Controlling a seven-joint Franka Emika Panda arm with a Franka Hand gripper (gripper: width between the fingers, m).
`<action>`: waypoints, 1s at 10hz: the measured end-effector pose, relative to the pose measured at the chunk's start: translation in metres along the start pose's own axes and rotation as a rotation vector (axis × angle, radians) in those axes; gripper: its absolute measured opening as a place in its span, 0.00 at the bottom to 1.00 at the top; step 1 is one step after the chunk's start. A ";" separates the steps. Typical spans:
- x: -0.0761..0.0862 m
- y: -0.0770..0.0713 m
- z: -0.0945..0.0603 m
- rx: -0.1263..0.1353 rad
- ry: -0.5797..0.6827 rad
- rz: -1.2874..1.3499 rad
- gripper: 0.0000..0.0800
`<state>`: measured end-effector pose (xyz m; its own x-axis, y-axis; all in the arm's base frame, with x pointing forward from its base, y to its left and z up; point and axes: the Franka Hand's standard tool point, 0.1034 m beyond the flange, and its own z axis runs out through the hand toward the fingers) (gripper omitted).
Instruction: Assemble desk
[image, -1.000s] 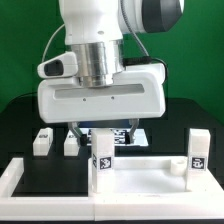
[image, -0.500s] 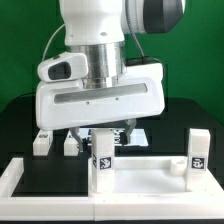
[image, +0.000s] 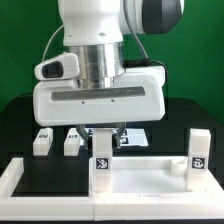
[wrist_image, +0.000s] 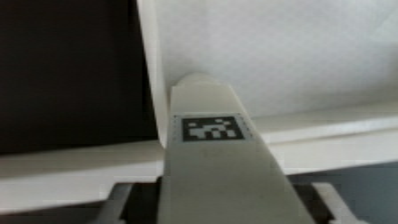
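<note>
The desk's white top panel (image: 146, 180) lies flat near the front. Two tagged white legs stand upright on it, one (image: 103, 169) at its left end and one (image: 198, 152) at its right end. My gripper (image: 104, 138) reaches straight down over the left leg (image: 104, 131). In the wrist view that leg (wrist_image: 215, 128) shows its square tag and runs down between my fingers (wrist_image: 135, 203). The dark pads lie against both its sides, so the gripper (wrist_image: 222, 206) is shut on it. Its lower end is on the panel.
Two more loose white legs (image: 42, 141) (image: 71, 143) lie on the black mat at the exterior view's left. The marker board (image: 137, 133) lies behind my gripper. The white rail (image: 18, 181) frames the mat at the front and left.
My fingers have closed inward from wide open onto the leg between them. The gripper body has barely moved.
</note>
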<state>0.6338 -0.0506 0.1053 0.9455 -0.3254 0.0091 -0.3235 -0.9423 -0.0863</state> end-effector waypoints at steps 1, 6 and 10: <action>0.000 0.001 0.000 -0.003 0.001 0.194 0.36; -0.003 -0.007 0.003 0.066 -0.046 1.083 0.36; -0.002 -0.006 0.003 0.068 -0.041 1.027 0.46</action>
<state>0.6342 -0.0436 0.1031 0.2151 -0.9672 -0.1348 -0.9748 -0.2043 -0.0891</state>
